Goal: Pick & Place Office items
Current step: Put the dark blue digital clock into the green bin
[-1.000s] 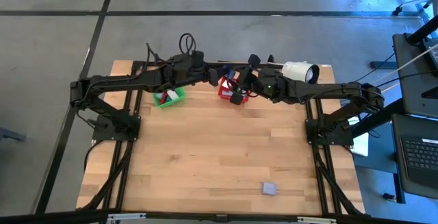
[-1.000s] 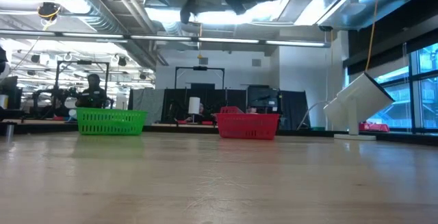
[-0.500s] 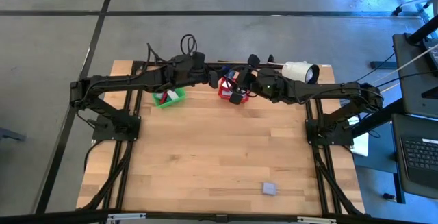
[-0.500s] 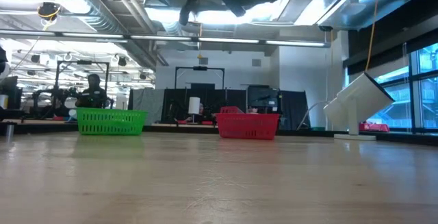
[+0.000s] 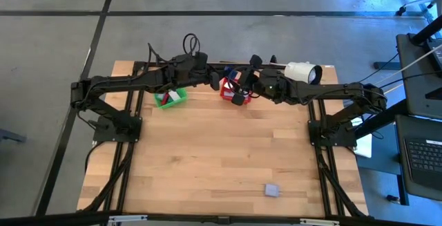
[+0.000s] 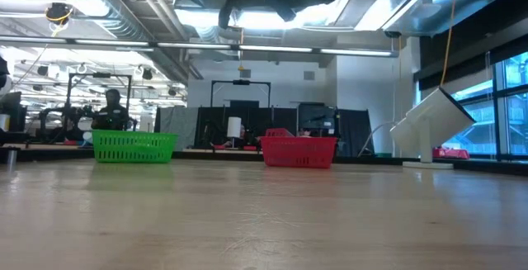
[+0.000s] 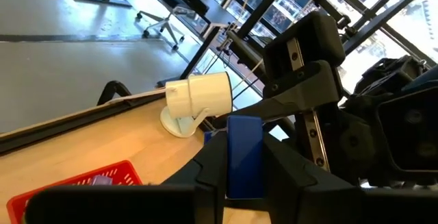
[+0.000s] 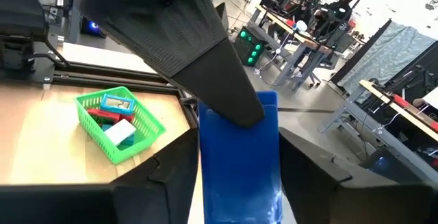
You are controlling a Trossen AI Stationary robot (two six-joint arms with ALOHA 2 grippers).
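Note:
Both arms meet high above the red mesh basket [image 5: 226, 90] at the table's far edge. Between them hangs a blue blocky piece [image 8: 239, 155], seen also in the left wrist view [image 7: 244, 157]. My left gripper [image 7: 244, 183] is shut on it and my right gripper [image 8: 238, 183] is part open. In the high view the left gripper [image 5: 215, 82] comes from the left and the right gripper [image 5: 237, 93] from the right. The green mesh basket [image 8: 118, 122] holds several small pieces. A lavender piece [image 5: 272, 191] lies flat near the table's near edge. My left gripper pinches the blue piece's two flat sides [image 7: 233, 162] between its two fingers, coming level from the table's left. The piece is lifted clear, upright. My right gripper has the same piece between its fingers, against its side [image 8: 205, 176], coming level from the right. One left finger [image 8: 205, 73] overlaps the piece's far end.
The green basket [image 5: 170, 98] and the red basket [image 6: 299, 151] stand side by side at the far edge. A white cylinder on a stand [image 5: 302, 71] sits at the far right corner. The red basket [image 7: 75, 183] has a lavender piece inside.
My left gripper has stayed by the right gripper and the blue piece above the red basket. The right arm and the baskets have kept still.

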